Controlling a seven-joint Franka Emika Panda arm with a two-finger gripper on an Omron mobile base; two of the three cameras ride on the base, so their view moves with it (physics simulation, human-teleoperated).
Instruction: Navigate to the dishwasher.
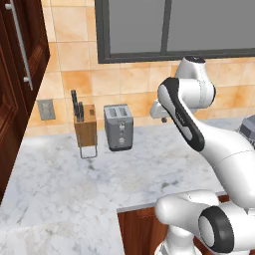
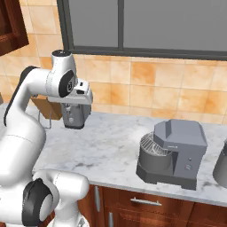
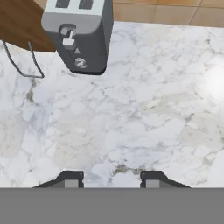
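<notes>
**Base parked at marble table, arm folded over it, no dishwasher front in frame**

Nearest: wood cabinet fronts (image 2: 146, 206) under the table edge, with bar pulls. None of them reads as a dark grey appliance panel, so I can't place the dishwasher from these views.

End effector (image 3: 111, 178): fingertips (image 3: 70, 178) sit well apart, open, nothing between them, hovering over bare marble table (image 3: 131, 113).

Mid table, right side: grey stand mixer (image 2: 173, 153) near the front edge, with another grey item (image 2: 220, 166) cut off at the right border, can't tell what it is.

Further back, left of the arm: silver two-slot toaster (image 1: 118, 127), lever facing the camera. Just beside it to the left, a wooden knife block (image 1: 85, 127) on a wire stand, dark handles sticking up. Both stand close to the wall.

Far: tan tiled backsplash with a wall outlet (image 1: 46, 109) left of the knife block, dark-framed window (image 1: 174, 30) above. Dark wood wall cabinet (image 1: 20, 74) with a long bar handle hangs above the table at the left end.
</notes>
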